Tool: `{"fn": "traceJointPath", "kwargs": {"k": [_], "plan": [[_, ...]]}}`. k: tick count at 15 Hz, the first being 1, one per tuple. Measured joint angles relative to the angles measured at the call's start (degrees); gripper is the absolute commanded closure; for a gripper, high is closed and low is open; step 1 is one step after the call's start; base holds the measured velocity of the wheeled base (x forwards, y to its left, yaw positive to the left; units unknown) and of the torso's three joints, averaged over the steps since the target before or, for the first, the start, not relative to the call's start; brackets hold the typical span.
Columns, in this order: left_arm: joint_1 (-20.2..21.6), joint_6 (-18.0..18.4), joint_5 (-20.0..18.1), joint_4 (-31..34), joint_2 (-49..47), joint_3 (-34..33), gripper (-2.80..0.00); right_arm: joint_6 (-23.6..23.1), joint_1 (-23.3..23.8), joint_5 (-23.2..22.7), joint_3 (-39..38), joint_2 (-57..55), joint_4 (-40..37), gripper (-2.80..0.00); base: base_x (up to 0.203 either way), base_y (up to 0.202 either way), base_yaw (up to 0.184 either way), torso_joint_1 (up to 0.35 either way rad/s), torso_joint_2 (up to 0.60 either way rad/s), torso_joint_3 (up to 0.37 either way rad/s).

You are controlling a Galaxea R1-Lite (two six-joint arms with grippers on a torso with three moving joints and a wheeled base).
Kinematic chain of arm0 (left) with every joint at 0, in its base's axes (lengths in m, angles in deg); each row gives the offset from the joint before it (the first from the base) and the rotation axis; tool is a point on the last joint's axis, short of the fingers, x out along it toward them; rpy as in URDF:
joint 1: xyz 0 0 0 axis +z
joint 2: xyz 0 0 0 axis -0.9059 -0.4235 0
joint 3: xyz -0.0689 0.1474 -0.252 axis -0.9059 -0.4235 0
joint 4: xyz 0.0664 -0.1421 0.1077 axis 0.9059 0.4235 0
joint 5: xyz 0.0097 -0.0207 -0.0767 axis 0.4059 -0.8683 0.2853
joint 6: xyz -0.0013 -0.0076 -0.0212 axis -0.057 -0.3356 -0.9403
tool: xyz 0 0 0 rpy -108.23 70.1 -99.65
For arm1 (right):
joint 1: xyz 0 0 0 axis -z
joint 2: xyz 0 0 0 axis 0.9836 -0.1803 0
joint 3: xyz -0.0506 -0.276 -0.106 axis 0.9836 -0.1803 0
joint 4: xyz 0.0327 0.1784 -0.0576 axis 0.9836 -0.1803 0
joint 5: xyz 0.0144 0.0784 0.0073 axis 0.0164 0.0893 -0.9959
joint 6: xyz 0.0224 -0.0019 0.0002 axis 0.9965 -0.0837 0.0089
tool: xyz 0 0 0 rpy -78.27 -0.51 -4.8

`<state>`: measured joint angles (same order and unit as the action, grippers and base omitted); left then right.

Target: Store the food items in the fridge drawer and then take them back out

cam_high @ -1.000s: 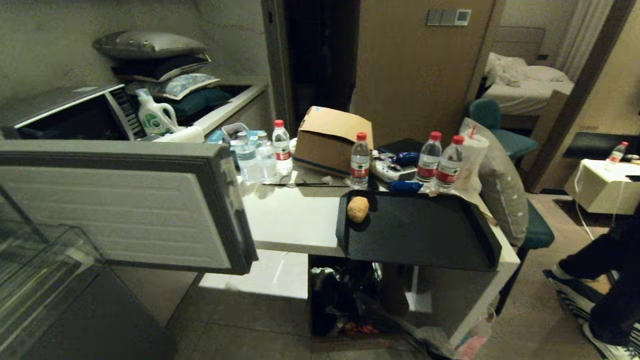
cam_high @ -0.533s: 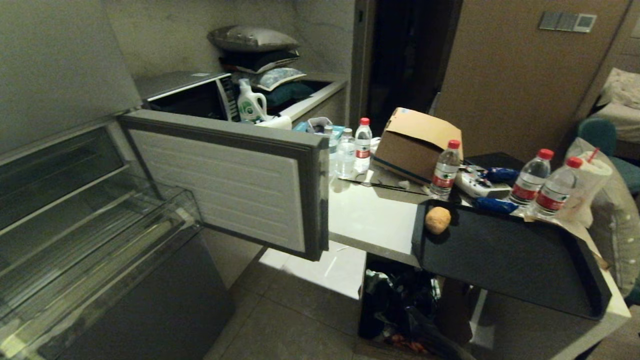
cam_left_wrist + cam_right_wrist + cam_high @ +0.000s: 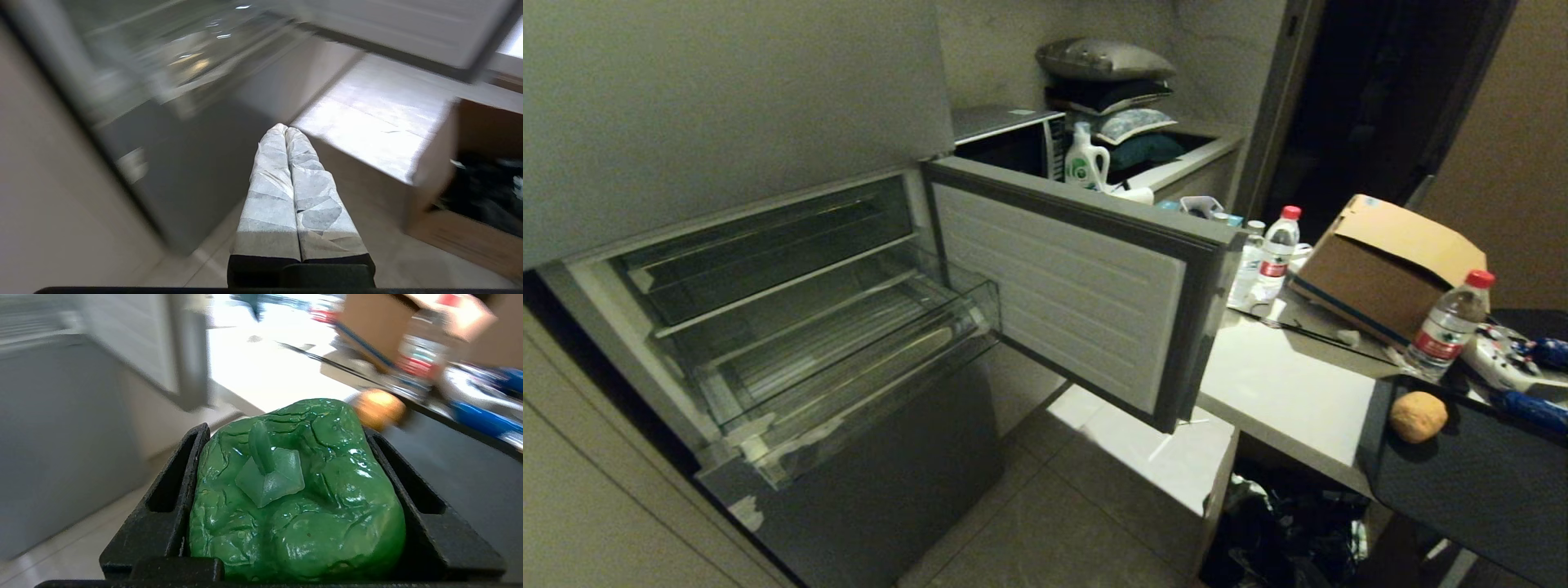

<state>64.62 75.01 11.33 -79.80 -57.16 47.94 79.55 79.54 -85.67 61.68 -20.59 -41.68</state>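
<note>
While the right gripper clamps the glossy green bell pepper between its black jaws, the left gripper hangs clenched and empty; the round tan potato sits on the black tray, and the clear plastic fridge drawer stands pulled out.

A: Bell pepper between the right gripper jaws: glossy, wrinkled green skin, plastic-looking; the jaws are matt black plastic.

B: Left gripper: fingers wrapped in pale, creased tape or cloth, matt.

A: Fridge drawer, left of centre in the head view: clear plastic, ribbed bottom. Fridge door lining: off-white ribbed plastic, grey frame.

B: Right side: potato dull, rough tan skin; tray matt black; worktop smooth, pale; box brown cardboard. Floor smooth tile.
</note>
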Motion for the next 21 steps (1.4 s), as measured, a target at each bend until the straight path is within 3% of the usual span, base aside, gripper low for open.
{"fn": "traceJointPath", "kwargs": {"k": [17,21], "plan": [[0.0,0.0,0.0,0.0,0.0,0.04,0.0,0.41,-0.01,0.8,0.0,-0.01,-0.03,0.0,0.001,-0.008,0.176,0.002,0.0,0.003],[0.04,0.02,0.0,0.0,0.0,0.06,0.0,0.43,-0.02,0.73,0.0,-0.04,-0.01,0.0,0.003,-0.002,0.079,0.001,0.0,0.002]]}}
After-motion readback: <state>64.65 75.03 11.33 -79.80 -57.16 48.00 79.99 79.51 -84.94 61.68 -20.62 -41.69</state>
